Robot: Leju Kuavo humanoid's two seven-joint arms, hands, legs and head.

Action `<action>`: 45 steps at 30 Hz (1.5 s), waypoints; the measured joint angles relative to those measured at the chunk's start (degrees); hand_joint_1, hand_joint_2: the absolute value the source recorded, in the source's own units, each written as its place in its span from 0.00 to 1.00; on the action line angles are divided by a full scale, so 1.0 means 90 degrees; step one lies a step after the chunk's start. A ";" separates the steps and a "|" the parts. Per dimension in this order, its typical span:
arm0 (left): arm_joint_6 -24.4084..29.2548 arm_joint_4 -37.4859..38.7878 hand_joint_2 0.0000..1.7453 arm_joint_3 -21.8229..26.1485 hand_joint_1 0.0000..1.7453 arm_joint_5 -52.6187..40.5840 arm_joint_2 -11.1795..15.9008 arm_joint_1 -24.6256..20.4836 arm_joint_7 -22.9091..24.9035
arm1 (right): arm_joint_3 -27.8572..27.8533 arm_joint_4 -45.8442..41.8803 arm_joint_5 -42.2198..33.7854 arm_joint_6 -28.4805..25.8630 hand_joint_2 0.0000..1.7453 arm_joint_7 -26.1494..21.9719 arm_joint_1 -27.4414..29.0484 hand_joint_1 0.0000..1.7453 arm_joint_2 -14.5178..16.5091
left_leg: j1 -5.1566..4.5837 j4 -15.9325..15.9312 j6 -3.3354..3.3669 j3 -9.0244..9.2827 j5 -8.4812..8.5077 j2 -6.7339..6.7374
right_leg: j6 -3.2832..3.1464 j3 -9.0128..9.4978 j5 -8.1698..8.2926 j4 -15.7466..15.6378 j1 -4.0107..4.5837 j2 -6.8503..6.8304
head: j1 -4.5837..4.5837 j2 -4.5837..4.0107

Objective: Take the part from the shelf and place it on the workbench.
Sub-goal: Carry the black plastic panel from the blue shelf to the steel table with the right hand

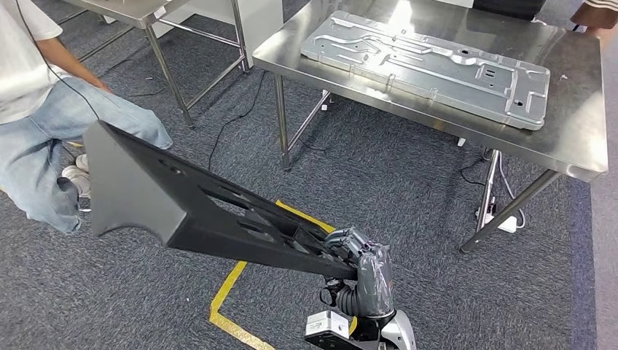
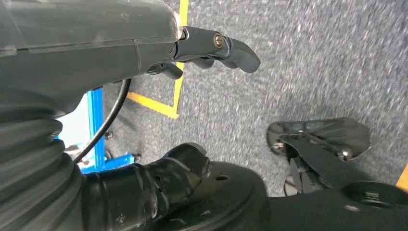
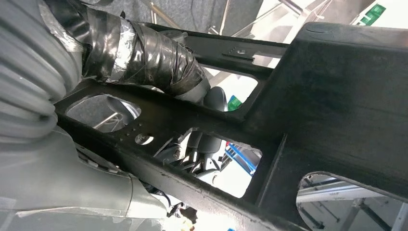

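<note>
Right hand (image 1: 364,259) grips black part (image 1: 182,200) at its near end; part juts up-left over carpet, clear of the counter (image 1: 583,138). Left hand (image 2: 211,45) hangs, fingers loosely apart, holding nothing. Open carpet before counter; person (image 1: 44,109) at left.

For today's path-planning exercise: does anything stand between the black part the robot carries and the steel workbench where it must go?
On the way, only carpet shows between the black part, held by the right hand, and the workbench. But a grey metal panel lies across much of the top, leaving bare steel at the edges. A person sits off to the left.
</note>
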 joint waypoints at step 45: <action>-0.0047 0.0003 1.00 0.0024 0.00 0.0027 0.0033 0.0083 -0.0032 | 0.0073 -0.0010 0.0140 0.0007 1.00 0.0112 0.0069 0.98 -0.0056 | -0.0068 -0.0182 0.0372 0.0614 -0.0476 -0.0047 | 0.0152 -0.0777 -0.0246 0.0939 0.0048 -0.0053 | -0.0012 0.0000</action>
